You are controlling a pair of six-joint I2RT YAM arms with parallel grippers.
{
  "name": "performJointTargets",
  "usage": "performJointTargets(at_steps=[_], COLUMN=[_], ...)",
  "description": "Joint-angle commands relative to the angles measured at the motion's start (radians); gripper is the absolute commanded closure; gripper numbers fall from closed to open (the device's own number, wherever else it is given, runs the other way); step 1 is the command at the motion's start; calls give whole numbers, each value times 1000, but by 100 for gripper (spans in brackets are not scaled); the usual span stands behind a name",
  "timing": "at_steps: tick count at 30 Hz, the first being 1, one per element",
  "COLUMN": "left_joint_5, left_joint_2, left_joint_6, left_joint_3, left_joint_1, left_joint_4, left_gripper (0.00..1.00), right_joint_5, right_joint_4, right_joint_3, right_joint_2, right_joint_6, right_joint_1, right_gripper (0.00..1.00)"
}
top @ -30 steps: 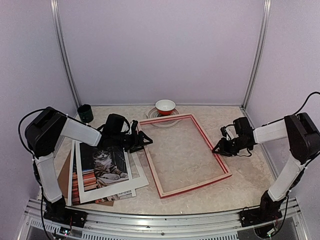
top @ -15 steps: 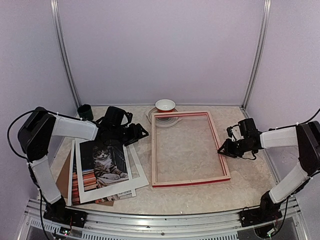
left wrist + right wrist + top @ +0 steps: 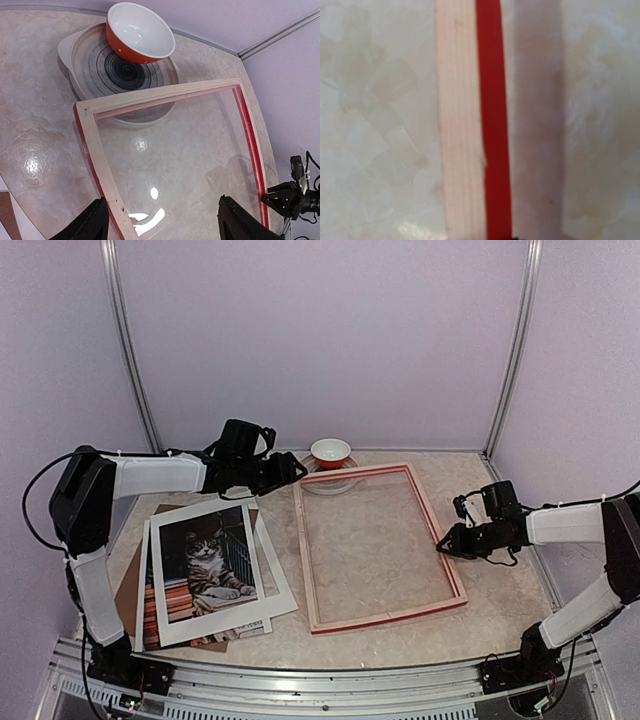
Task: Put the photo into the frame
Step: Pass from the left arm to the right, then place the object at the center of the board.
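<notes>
At desk centre, the frame (image 3: 304, 555) lies flat, back side up: pale wood rails, a red edge showing, clear pane with the marbled desk (image 3: 500, 605) visible through it. Its 12 o'clock rail overlaps a grey ringed plate (image 3: 95, 55) that carries an orange-red bowl (image 3: 331, 452) with a white inside.

The left claw (image 3: 287, 472) sits at the frame's 11 o'clock corner. In the left wrist view its fingers (image 3: 95, 222) are spread wide with nothing between them, and the frame's corner (image 3: 100, 155) and pane lie below the gap, apart from the claw.

The right claw (image 3: 446, 543) is at the frame's 3 o'clock rail, tips right at the outer red edge. The right wrist view shows only the rail (image 3: 457, 125) close up and a dark sliver at the bottom edge; this claw is nearly closed, most likely gripping the rail.

The photo (image 3: 207, 558), a tabby cat with reddish books, lies at the desk's 8 o'clock, outside the frame, in a loose stack with a white mat (image 3: 275, 580) and a brown board (image 3: 128, 590). It is at 7 o'clock from the left claw, well apart, and across the frame from the right claw.
</notes>
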Motion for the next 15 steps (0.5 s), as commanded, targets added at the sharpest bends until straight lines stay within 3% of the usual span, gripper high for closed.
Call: performJointTargets(at_steps=[1, 15], left_joint_5=[-37, -10], left_joint_2=[56, 117], left_joint_6=[74, 133], left_joint_3=[78, 132], left_joint_1=[6, -4], left_joint_4=[-89, -119], left_gripper=[26, 27], right_joint_5=[-59, -38], right_joint_4=[70, 86], right_joint_3=[3, -33], right_joint_2=[-45, -48], right_joint_6=[-33, -36], right_joint_1=[24, 74], right_gripper=[95, 93])
